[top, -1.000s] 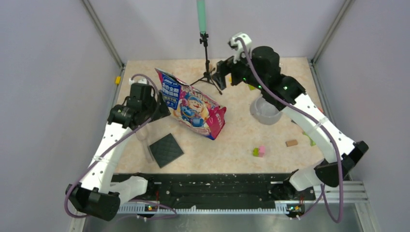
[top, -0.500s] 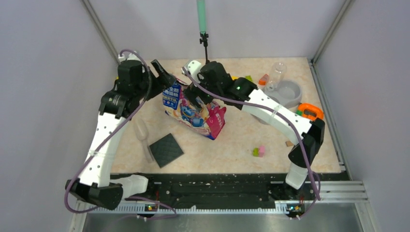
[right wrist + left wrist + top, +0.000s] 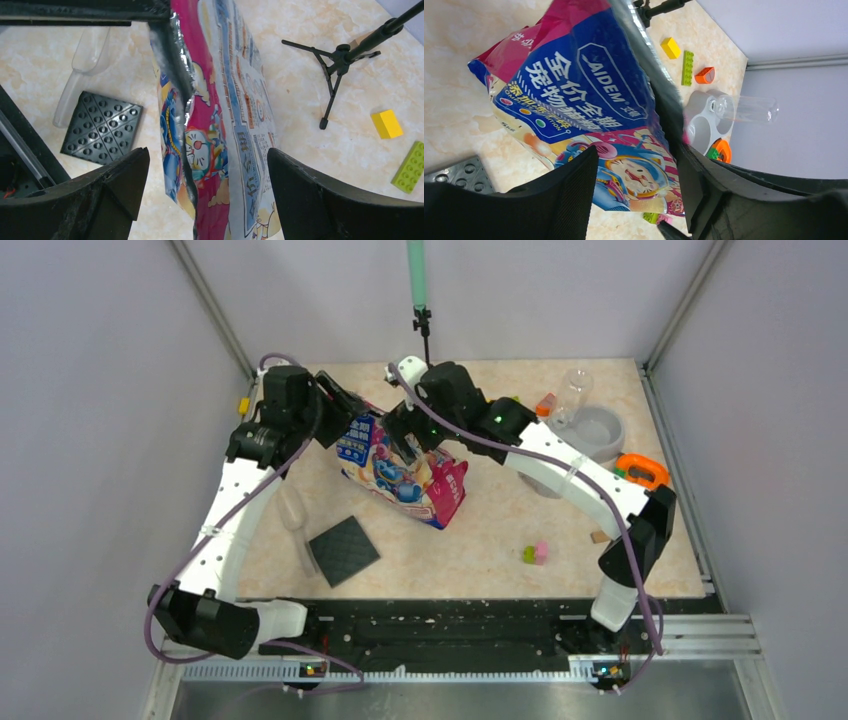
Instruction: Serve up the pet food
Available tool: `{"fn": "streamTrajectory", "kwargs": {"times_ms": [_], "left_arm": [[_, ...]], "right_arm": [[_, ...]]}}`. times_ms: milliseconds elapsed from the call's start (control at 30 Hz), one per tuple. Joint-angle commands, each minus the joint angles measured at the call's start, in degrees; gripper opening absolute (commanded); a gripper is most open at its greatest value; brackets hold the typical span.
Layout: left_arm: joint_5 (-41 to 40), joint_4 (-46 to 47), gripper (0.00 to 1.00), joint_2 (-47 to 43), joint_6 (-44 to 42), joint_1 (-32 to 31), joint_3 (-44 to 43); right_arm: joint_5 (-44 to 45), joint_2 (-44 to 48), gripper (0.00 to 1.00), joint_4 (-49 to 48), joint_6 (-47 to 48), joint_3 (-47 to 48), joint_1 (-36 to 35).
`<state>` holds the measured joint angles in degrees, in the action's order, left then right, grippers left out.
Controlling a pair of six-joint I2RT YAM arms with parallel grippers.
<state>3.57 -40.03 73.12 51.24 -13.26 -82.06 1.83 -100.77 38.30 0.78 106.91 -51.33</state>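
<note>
Since a second ago, the right gripper [image 3: 208,152] has left the tabletop's far edge and the left gripper [image 3: 636,150] has shifted farther back. Both are now at the top of the glossy pink-and-blue cartoon-printed pet food bag [image 3: 410,480]. The bag sits left of centre on the beige marbled tabletop [image 3: 500,540]. Its long axis runs from near-right to far-left, with the crinkled silver seam running lengthwise along the top. Both pairs of fingers stand spread astride that seam; whether they touch it cannot be told.

Left arm [image 3: 222,535] and right arm [image 3: 572,476]: white links, black joint housings and bases. A purple cable [image 3: 176,588] runs along each arm, and green indicator lights [image 3: 497,421] are lit on the right. The fingers [image 3: 571,192] are matt black, with finely ribbed pads.
</note>
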Motion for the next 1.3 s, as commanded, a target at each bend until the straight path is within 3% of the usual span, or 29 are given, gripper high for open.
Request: {"fn": "streamTrajectory", "kwargs": {"times_ms": [0, 467, 667, 867, 967, 1133, 1267], "left_arm": [[-1.8, 4.6, 0.61, -3.0, 2.9, 1.0, 2.5], [2.6, 7.1, 0.6, -0.2, 2.9, 1.5, 2.7], [3.5, 7.2, 0.5, 1.1, 3.1, 1.5, 3.7], [3.4, 7.8, 0.47, 1.2, 3.2, 1.5, 4.8], [3.6, 7.9, 0.36, 1.5, 3.4, 1.5, 5.1], [3.1, 8.3, 0.02, 1.2, 3.7, 1.5, 5.5], [3.5, 9.5, 0.0, 0.4, 3.9, 1.5, 6.1]], "right_arm": [[-0.7, 4.8, 0.89, -4.4, -4.4, -1.6, 2.0], [0.7, 5.7, 0.88, -4.1, -7.7, -1.5, 3.0], [1.3, 5.7, 0.88, -5.7, -9.0, -1.3, 3.1], [1.1, 5.1, 0.88, -6.8, -9.6, -0.6, 3.1], [2.2, 4.5, 0.88, -7.0, -9.7, -0.1, 3.1], [1.2, 3.9, 0.88, -7.2, -11.2, 1.3, 3.5], [1.7, 2.6, 0.88, -6.3, -11.9, 2.5, 3.8]]}}
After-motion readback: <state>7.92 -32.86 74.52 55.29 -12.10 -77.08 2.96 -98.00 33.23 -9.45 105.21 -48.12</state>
